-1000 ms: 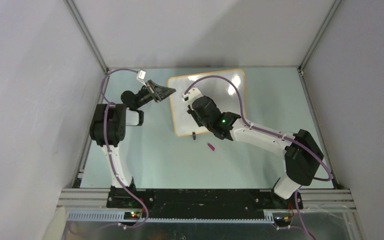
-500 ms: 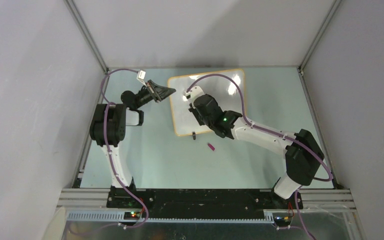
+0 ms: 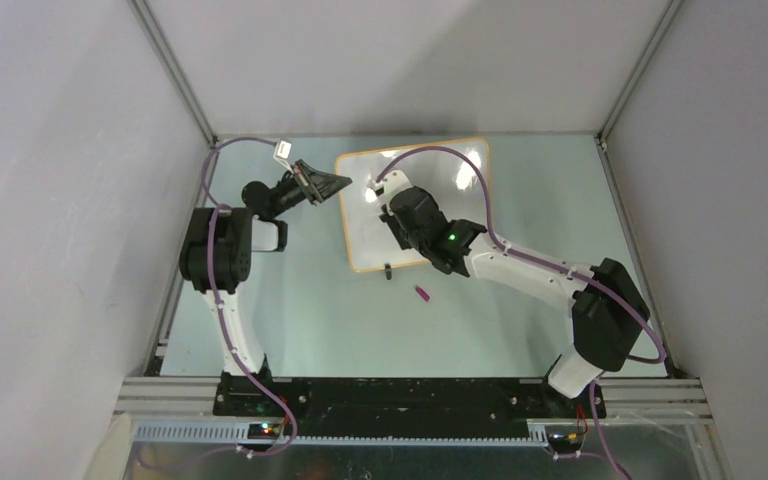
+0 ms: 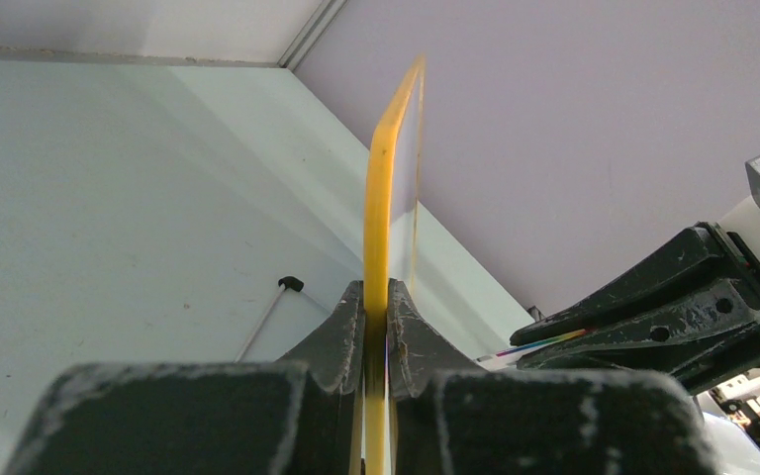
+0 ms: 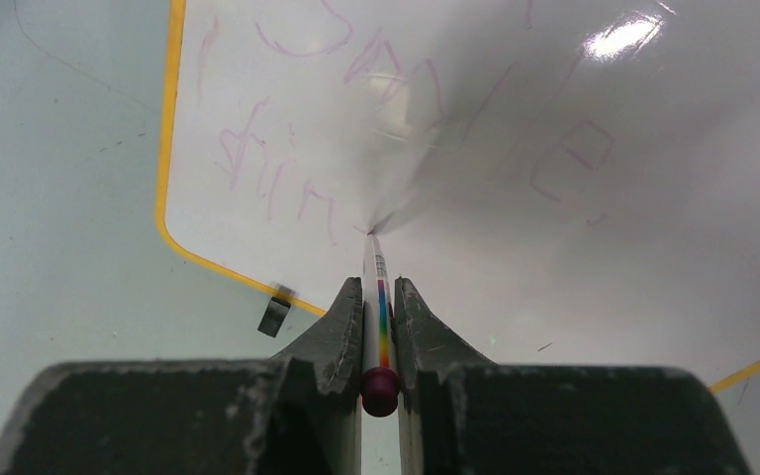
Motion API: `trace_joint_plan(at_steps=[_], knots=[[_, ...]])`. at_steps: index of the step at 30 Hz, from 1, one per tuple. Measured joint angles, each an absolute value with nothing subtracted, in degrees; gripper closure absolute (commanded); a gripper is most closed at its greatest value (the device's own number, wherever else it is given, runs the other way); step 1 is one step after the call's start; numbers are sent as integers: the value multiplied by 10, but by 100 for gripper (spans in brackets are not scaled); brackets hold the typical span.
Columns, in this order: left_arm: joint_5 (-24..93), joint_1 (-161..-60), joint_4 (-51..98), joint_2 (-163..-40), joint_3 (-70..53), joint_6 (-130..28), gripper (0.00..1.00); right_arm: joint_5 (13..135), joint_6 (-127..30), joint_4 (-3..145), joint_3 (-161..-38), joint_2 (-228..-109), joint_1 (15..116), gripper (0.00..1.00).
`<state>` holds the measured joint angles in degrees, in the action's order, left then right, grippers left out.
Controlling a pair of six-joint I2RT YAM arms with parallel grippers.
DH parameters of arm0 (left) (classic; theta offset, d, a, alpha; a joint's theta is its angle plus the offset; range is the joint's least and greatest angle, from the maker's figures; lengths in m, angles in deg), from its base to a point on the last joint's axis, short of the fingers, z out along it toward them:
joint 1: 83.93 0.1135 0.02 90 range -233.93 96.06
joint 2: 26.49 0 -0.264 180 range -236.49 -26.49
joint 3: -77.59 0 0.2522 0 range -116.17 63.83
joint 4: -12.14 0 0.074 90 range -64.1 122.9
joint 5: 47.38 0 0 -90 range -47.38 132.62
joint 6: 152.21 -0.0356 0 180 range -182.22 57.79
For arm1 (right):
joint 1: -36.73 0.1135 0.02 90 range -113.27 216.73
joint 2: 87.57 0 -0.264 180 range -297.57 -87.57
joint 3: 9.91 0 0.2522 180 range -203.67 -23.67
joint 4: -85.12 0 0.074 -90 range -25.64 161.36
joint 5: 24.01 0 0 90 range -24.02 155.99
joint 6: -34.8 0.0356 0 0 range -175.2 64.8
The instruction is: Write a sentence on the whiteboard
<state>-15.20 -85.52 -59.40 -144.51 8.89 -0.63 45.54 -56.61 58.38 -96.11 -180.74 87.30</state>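
Observation:
The whiteboard (image 3: pixel 360 238), white with a thin orange-yellow frame, lies tilted at the far middle of the table. My left gripper (image 3: pixel 343 182) is shut on its left edge; in the left wrist view the jaws (image 4: pixel 377 297) pinch the yellow frame (image 4: pixel 388 178) edge-on. My right gripper (image 5: pixel 379 292) is shut on a white marker (image 5: pixel 376 272) with a rainbow stripe and a dark red end. The marker's tip touches the whiteboard (image 5: pixel 515 247) below faint purple writing (image 5: pixel 257 158). From above, the right wrist (image 3: pixel 410 215) covers the marker.
A small purple cap (image 3: pixel 423 294) lies on the table just in front of the board. A black clip foot (image 3: pixel 388 270) sticks out at the board's near edge, also seen as the clip foot (image 5: pixel 274 316). Grey enclosure walls stand on three sides.
My right wrist has crept slightly toward the far side over the board, marker still in it. The left arm and the board have not moved.

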Motion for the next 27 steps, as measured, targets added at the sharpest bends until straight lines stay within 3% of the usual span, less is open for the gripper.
trace_joint_plan(at_steps=[27], knots=[[-152,-855,-594,-1445,89,-6,100,463,-572,578,-979,-1810,866,100]])
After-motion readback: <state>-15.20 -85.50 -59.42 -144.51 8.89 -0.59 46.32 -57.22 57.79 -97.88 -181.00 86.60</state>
